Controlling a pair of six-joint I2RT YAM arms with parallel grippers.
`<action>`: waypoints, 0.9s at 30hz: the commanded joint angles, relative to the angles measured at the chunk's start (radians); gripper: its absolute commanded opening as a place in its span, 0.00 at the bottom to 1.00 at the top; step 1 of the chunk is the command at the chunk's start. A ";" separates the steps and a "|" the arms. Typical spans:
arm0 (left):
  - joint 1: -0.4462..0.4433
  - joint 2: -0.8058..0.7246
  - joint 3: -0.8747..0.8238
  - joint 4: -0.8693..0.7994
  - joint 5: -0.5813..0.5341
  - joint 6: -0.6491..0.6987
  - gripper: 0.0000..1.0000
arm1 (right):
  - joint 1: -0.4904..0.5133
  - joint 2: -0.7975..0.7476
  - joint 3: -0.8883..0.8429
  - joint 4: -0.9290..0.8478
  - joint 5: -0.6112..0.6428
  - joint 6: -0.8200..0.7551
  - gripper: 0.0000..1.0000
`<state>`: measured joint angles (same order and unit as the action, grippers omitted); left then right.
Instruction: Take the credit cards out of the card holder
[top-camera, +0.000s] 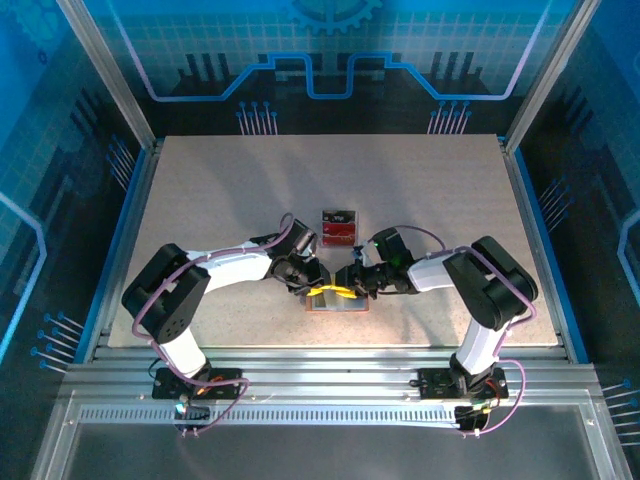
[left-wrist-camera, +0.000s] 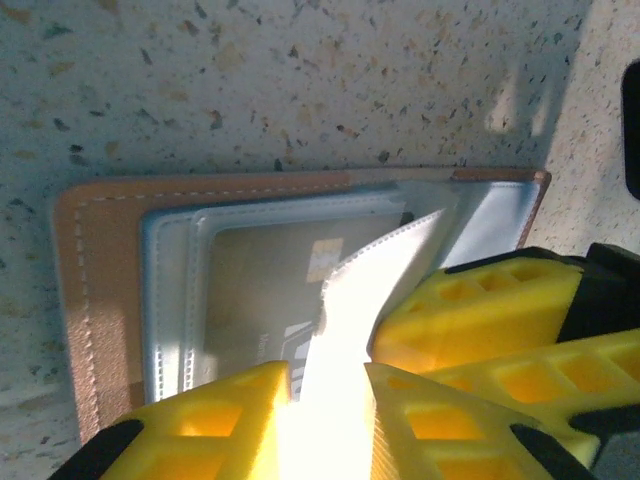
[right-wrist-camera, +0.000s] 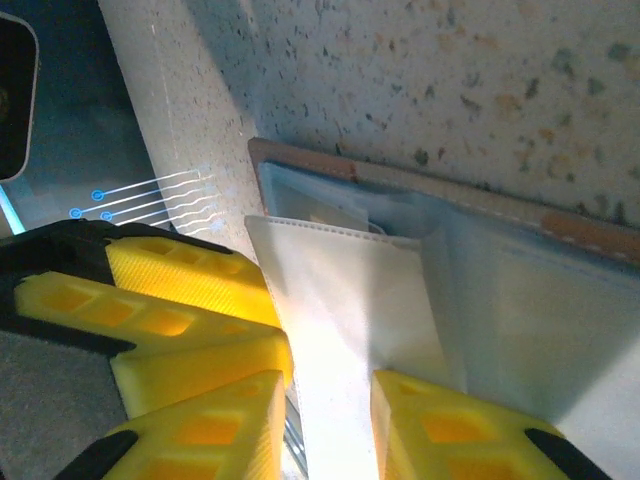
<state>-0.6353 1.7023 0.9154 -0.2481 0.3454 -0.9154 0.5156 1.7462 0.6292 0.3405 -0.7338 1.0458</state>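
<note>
The card holder (top-camera: 337, 304) lies open near the table's front edge, with a tan rim (left-wrist-camera: 100, 260) and a pale grey-blue inside (right-wrist-camera: 560, 300). A white inner flap (left-wrist-camera: 385, 265) (right-wrist-camera: 340, 290) stands up from its middle. My left gripper (top-camera: 318, 283) (left-wrist-camera: 327, 375) and right gripper (top-camera: 352, 283) (right-wrist-camera: 328, 385) meet over it, each with the flap filling the gap between its yellow fingers. A dark card (left-wrist-camera: 265, 285) shows through the left pocket. A small pile of credit cards (top-camera: 338, 228), red with a dark one, lies on the table just beyond the card holder.
The right gripper's fingers (left-wrist-camera: 480, 315) crowd the left wrist view. The left gripper's fingers (right-wrist-camera: 170, 290) sit close beside my right ones. The table's front edge (right-wrist-camera: 190, 180) runs a short way in front of the card holder. Open tabletop (top-camera: 220, 190) spreads to the back and sides.
</note>
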 joint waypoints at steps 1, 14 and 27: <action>-0.008 0.002 0.028 0.005 0.005 0.005 0.24 | -0.006 -0.062 0.034 -0.141 0.025 -0.040 0.29; -0.010 -0.004 0.078 0.012 0.030 0.011 0.24 | -0.011 -0.262 0.224 -0.659 0.229 -0.271 0.30; -0.035 0.068 0.139 0.030 0.060 0.013 0.21 | -0.058 -0.237 0.113 -0.466 0.152 -0.210 0.25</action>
<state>-0.6636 1.7638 1.0431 -0.2222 0.3798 -0.9146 0.4694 1.4857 0.7856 -0.2234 -0.5282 0.7937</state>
